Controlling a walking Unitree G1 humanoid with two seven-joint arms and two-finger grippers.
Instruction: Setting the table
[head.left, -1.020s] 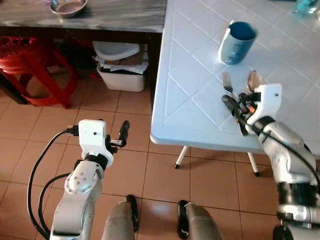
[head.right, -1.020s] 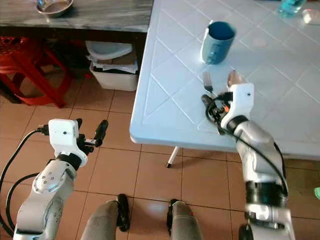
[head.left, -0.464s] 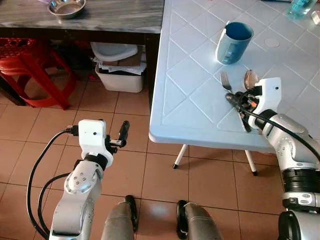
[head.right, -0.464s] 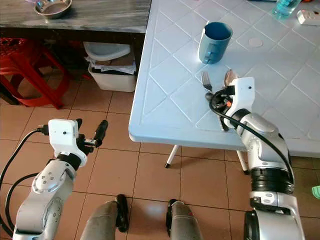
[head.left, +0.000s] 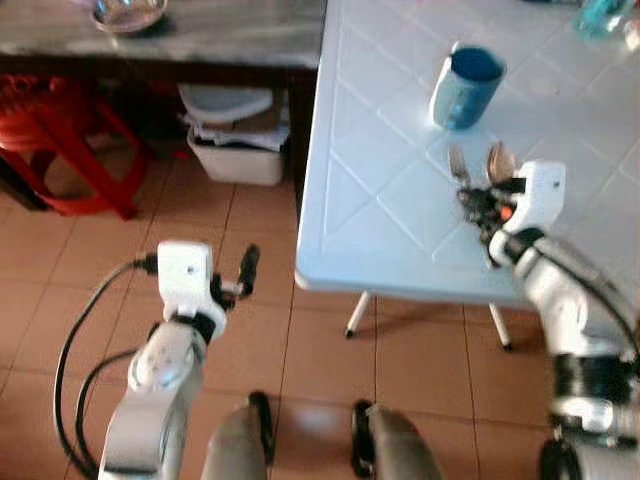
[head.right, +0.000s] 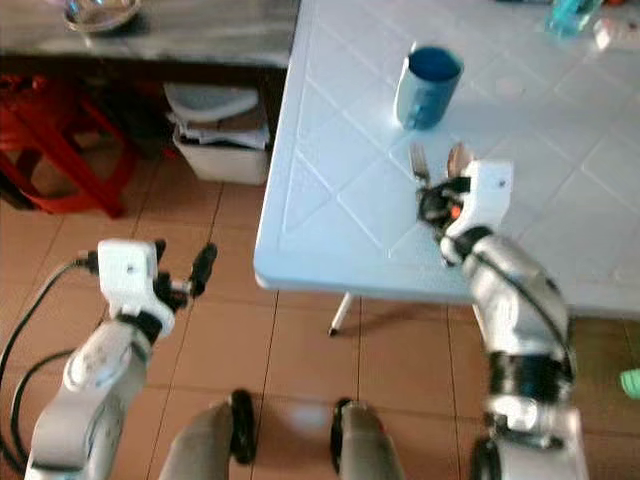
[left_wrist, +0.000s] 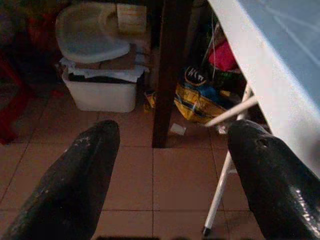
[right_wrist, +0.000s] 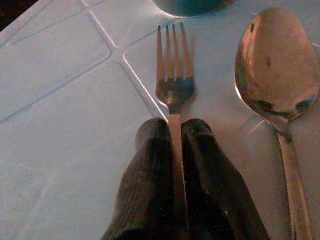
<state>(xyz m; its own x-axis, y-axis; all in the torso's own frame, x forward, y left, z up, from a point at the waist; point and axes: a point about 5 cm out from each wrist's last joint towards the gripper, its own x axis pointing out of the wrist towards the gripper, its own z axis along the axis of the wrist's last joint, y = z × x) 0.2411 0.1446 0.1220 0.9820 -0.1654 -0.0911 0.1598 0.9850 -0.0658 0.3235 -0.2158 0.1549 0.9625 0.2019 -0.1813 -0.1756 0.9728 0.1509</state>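
Standing close to the camera are the robot's two grey legs (head.left: 240, 440) on the brown tiled floor (head.left: 320, 350). On the robot's left side, the left tool (head.left: 247, 268) hangs over the floor, away from the white counter (head.left: 380, 200), and its two black fingers (left_wrist: 75, 185) are spread wide with nothing between them. A black cable (head.left: 80, 340) loops from that arm. On the robot's right side, the right tool (head.left: 472, 200) rests down on the counter near its front edge. Its two black fingers (right_wrist: 150, 185) are pressed close together and pinch the thin handle of a silver fork (right_wrist: 172, 90). The fork lies flat on the counter with its prongs pointing away from the robot, toward a blue cup (head.left: 466, 88). A silver spoon (right_wrist: 277, 70) lies just beside the fork, on the side away from the counter's left edge, and it is not touching the fork. The blue cup stands upright a bit farther back on the counter, beyond the tips of the fork and spoon. Under the counter are thin white legs (head.left: 357, 315). Farther off to the robot's left, a white bin (head.left: 240, 150) with papers and a white lid on top sits on the floor beneath a grey stone shelf (head.left: 200, 35). A red plastic stool (head.left: 60, 140) stands next to the bin. A small metal bowl (head.left: 128, 12) sits on top of the grey shelf, far from the robot. At the far corner of the counter is something blue-green (head.left: 605, 15), too blurry to tell.
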